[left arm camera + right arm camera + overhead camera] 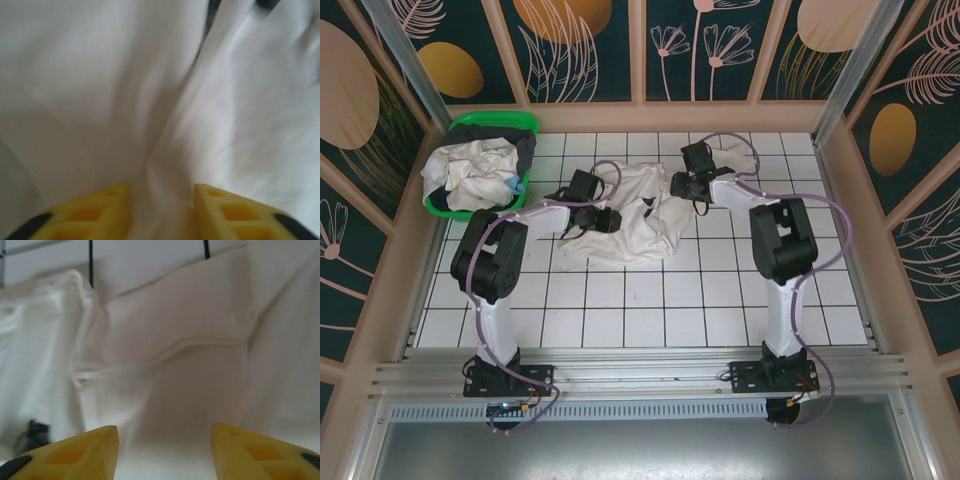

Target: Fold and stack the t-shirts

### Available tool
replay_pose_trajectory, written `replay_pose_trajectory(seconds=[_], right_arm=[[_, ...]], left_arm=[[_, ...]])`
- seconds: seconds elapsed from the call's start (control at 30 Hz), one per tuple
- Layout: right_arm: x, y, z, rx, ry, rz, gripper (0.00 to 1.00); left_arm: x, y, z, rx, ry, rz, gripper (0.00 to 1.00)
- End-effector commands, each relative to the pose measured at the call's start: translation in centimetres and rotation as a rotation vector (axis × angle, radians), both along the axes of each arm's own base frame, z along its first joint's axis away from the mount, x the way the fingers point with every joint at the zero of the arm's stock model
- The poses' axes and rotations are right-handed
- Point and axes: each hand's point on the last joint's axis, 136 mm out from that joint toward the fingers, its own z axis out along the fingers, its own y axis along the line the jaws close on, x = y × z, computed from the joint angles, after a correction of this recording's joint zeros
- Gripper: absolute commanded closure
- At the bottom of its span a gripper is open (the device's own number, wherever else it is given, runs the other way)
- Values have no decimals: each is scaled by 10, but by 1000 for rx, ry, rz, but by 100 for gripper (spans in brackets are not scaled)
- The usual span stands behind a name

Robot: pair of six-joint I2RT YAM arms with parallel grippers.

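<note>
An off-white t-shirt (pixel 632 228) lies crumpled on the tiled table, a bit of black print (pixel 647 208) showing on it. My left gripper (pixel 607 219) moves low over its left part. In the left wrist view its yellow fingers (pixel 107 212) stand apart, open, with a raised fold of the t-shirt (pixel 170 150) between them. My right gripper (pixel 682 185) sits at the shirt's upper right edge. In the right wrist view the right gripper (pixel 165 452) is open wide over flat cloth, a hemmed sleeve (pixel 165 347) lying ahead of it. More off-white t-shirts (pixel 480 170) are heaped in the basket.
The green plastic basket (pixel 525 122) stands at the table's back left corner. Patterned walls close in the back and both sides. White tiles (pixel 650 310) stretch between the shirt and the arm bases.
</note>
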Motion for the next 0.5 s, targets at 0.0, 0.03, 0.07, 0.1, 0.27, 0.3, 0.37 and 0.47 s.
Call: replay_pose_trajectory(seconds=[0.0, 0.03, 0.07, 0.1, 0.27, 0.3, 0.37, 0.47], right_arm=[[-3, -4, -1, -55, 46, 17, 66], [-4, -8, 0, -63, 47, 5, 75], [-6, -13, 4, -62, 44, -6, 83], [-8, -18, 9, -58, 36, -16, 88], [-38, -45, 53, -20, -44, -50, 100], [-47, -51, 57, -16, -54, -60, 100], [-75, -67, 51, -14, -43, -92, 100], [-123, -88, 27, 2, -9, -177, 87]], left_arm=[[-2, -3, 7, -22, -23, -27, 77], [-2, 0, 9, -12, -30, -17, 88], [-2, 4, 12, -4, -39, -9, 95], [-1, 8, 16, 6, -49, 2, 100], [3, 51, 50, 37, -133, 122, 100], [1, 59, 55, 41, -146, 147, 100], [-4, 79, 67, 72, -190, 213, 100], [-28, 97, 57, 111, -165, 270, 100]])
